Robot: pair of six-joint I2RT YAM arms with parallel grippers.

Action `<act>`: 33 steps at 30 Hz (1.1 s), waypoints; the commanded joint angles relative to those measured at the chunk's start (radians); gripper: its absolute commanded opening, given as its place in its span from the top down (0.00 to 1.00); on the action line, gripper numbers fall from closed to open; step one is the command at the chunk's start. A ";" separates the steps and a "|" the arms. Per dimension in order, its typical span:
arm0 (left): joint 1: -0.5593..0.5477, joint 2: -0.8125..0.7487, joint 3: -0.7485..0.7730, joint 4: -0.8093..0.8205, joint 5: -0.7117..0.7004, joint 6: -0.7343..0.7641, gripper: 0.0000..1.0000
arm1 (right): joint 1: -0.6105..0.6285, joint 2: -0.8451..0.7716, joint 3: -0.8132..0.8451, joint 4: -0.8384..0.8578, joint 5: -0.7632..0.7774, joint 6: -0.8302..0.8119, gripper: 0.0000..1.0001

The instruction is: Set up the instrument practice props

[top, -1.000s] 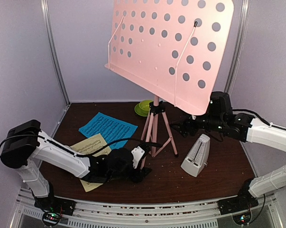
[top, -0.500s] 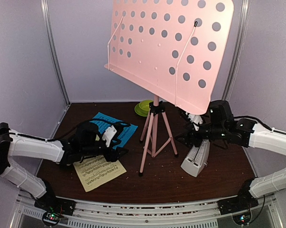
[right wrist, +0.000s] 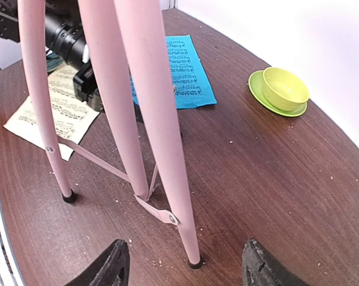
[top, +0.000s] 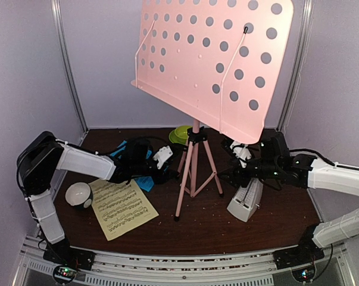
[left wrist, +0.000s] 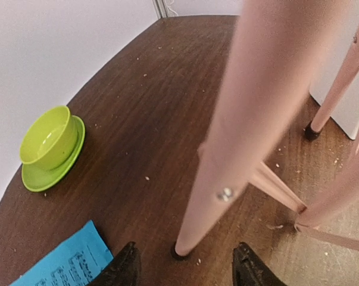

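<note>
- Music stand (top: 194,149) is upright mid-worktop, a bit toward the back edge. No page shows on its desk.
- Yellow page (top: 121,205) lies flat near the front-left corner. Blue page (top: 144,180) is just behind it, largely hidden in the top view.
- Metronome (top: 246,199) stands just right of the stand's legs.
- Left gripper (left wrist: 185,271): jaws partly apart, empty, low over the worktop (left wrist: 155,107), aimed at a leg foot (left wrist: 179,252).
- Right gripper (right wrist: 184,268): jaws apart, empty, facing a leg foot from the right side, above the metronome.
- My read: the step is bracing or shifting the stand by its legs.
- Grip low on the tube and close square to it.
- The stand looks top-heavy, so steady with one arm and move slowly with the other.
- Keep clear of the metronome and don't drag the blue page.
</note>
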 commanded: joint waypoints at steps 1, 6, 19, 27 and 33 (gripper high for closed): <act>0.005 0.066 0.100 0.015 0.062 0.142 0.46 | 0.000 0.022 0.007 -0.078 0.054 -0.044 0.35; 0.009 0.133 0.185 0.001 0.120 0.144 0.54 | 0.000 -0.001 0.051 -0.110 0.067 -0.062 0.35; 0.007 0.131 0.210 -0.004 0.242 0.096 0.48 | 0.000 0.041 0.131 -0.074 -0.002 -0.030 0.34; 0.005 0.168 0.263 0.015 0.281 0.038 0.46 | 0.006 0.089 0.166 0.013 -0.053 0.048 0.32; -0.003 0.191 0.272 0.030 0.254 0.014 0.50 | 0.011 0.156 0.198 0.024 -0.068 0.045 0.38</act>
